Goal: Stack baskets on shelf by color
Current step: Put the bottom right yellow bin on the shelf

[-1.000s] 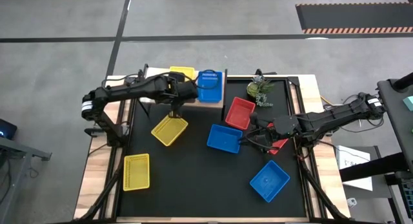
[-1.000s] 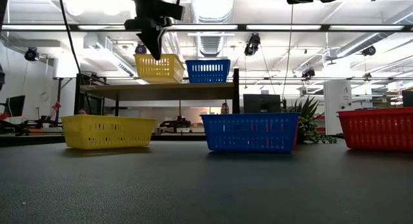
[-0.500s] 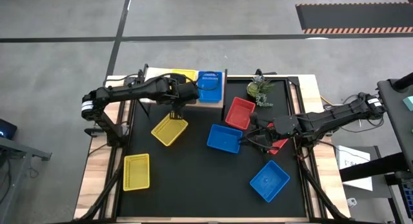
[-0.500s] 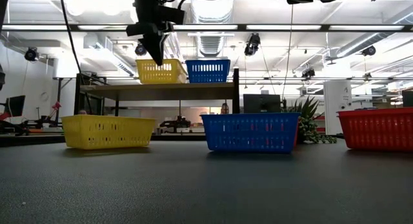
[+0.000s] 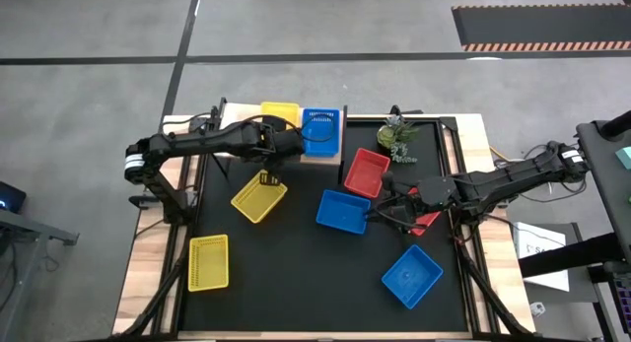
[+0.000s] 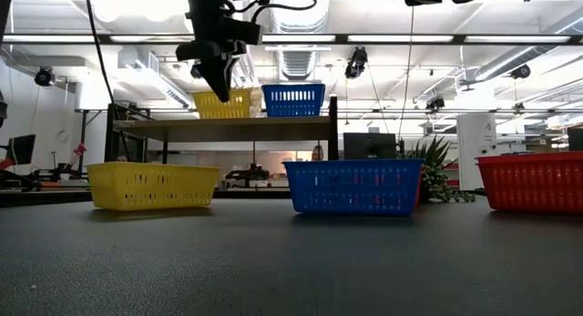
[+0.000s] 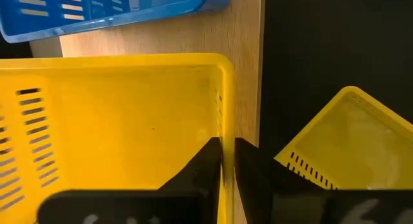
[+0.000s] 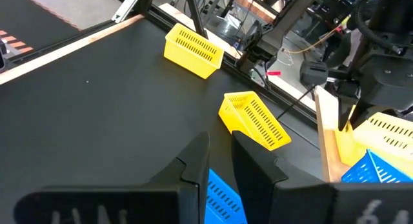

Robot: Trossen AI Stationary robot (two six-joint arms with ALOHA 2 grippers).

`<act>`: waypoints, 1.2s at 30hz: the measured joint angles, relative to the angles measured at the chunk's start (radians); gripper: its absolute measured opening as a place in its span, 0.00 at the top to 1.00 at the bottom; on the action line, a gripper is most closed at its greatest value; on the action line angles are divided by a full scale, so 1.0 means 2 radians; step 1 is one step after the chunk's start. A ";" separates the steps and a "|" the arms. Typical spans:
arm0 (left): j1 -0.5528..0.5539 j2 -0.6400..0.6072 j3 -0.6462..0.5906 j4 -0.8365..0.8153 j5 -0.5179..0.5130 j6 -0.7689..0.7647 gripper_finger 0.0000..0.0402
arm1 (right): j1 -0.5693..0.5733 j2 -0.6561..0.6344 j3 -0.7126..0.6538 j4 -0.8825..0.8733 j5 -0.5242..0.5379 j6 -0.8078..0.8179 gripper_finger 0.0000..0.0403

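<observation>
**Yellow basket on the shelf, pinched at its rim**

Black tabletop [image 5: 296, 263] with wooden edges carries loose baskets; ducts and strip lights hang in the room behind. On the pale-wood shelf [image 7: 239, 75], a yellow basket [image 7: 116, 127] with slotted walls sits beside a blue basket [image 5: 320, 131]. The left gripper [image 7: 227, 161] pinches the yellow basket's wall between near-closed fingers. The right gripper [image 5: 387, 210] hovers near a red basket [image 5: 366, 171], fingers slightly apart.

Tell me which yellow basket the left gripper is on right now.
The yellow basket on the shelf, next to the blue basket on the shelf. The left gripper straddles its wall. The other two yellow baskets sit untouched on the black tabletop.
</observation>
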 joint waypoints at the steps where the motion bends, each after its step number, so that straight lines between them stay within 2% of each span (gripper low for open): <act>1: 0.000 0.000 0.000 0.000 0.000 0.000 0.93 | 0.000 0.000 0.000 0.000 0.000 0.000 0.86; 28: 0.000 -0.001 0.000 0.000 0.001 0.013 0.93 | 0.000 0.000 0.000 0.001 0.000 0.000 0.86; 36: 0.000 -0.001 0.001 0.000 0.027 0.018 0.92 | 0.000 0.000 0.000 0.001 0.000 0.000 0.86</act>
